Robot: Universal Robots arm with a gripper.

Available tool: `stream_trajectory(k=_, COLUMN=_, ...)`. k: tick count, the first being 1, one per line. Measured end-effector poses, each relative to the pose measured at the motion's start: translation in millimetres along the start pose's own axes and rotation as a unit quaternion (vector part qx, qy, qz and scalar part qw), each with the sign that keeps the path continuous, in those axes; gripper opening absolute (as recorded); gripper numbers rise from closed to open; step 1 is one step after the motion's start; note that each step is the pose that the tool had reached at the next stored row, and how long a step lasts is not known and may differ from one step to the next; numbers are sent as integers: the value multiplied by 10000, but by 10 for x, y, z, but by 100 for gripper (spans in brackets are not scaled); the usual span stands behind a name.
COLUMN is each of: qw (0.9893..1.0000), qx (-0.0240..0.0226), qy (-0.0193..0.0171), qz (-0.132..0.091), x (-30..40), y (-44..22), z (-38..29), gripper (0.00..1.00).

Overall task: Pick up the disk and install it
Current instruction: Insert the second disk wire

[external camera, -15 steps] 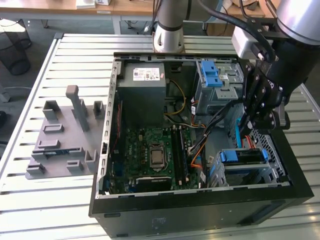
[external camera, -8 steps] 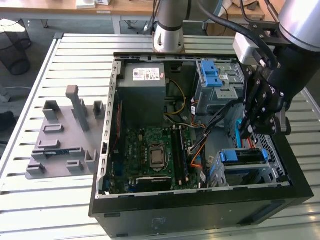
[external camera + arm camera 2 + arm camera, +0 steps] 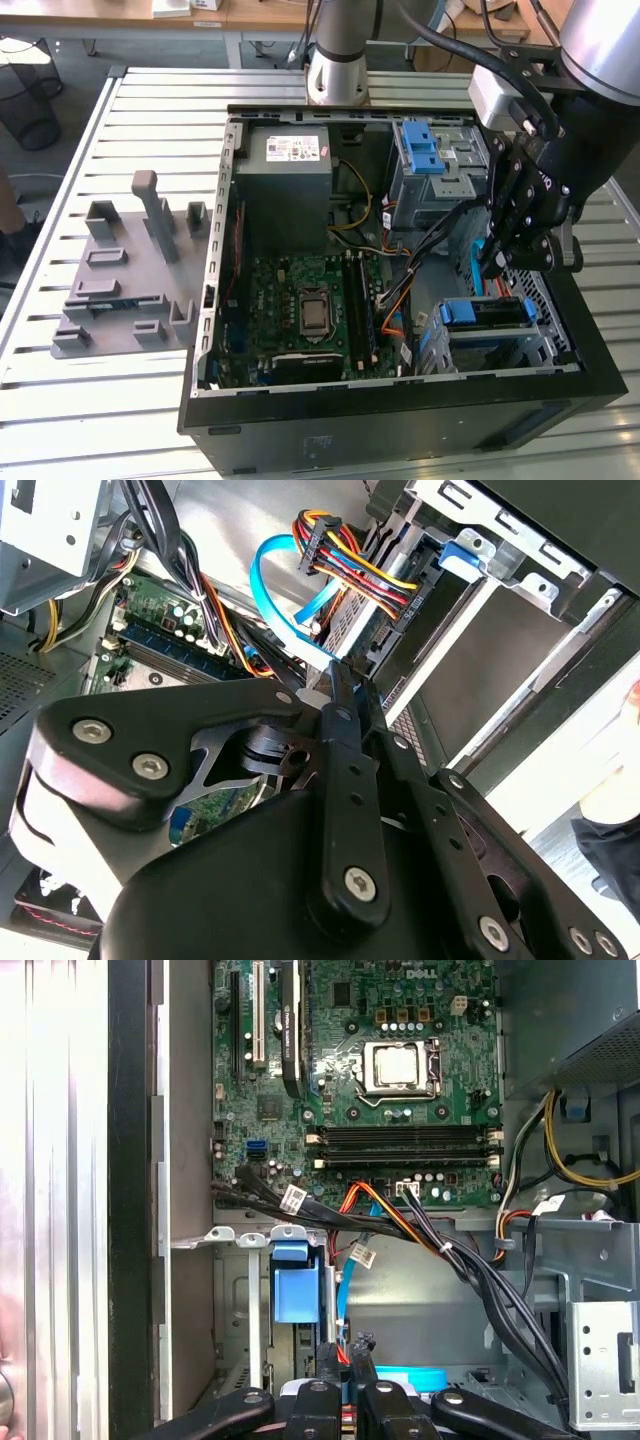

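An open computer case point(image 3: 215, 300) lies on the slatted table. In its near corner on the exterior view's right, a flat drive with blue side rails, which I take for the disk point(image 3: 490, 312), sits on edge in the lower metal bay. My gripper point(image 3: 493, 265) hangs inside the case just above that bay. Its black fingers are pressed close together in both wrist views point(image 3: 345, 675) point(image 3: 345, 1345). A light-blue flat cable point(image 3: 270, 600) ends right at the tips; I cannot tell whether it is pinched. A blue tab point(image 3: 295, 1282) marks the bay front.
The green motherboard point(image 3: 310, 310) covers part of the case floor, with the grey power-supply box point(image 3: 285, 160) behind it. An upper cage with a blue latch point(image 3: 425, 150) stands beside my arm. Cable bundles point(image 3: 440, 1245) cross near the bays. A grey fixture plate point(image 3: 125, 280) lies outside the case.
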State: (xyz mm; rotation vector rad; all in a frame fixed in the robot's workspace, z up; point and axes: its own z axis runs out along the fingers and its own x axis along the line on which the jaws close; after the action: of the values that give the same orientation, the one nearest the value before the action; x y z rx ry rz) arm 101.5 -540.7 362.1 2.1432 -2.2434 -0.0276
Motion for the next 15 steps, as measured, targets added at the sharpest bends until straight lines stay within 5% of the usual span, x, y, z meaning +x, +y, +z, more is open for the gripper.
stream_trajectory(k=8, qw=10000, qx=-2, qy=1, qz=0, x=11, y=-1, z=10, gripper=16)
stream_trajectory(k=15, qw=10000, qx=-27, qy=1, qz=-1, x=77, y=-11, z=109, gripper=16)
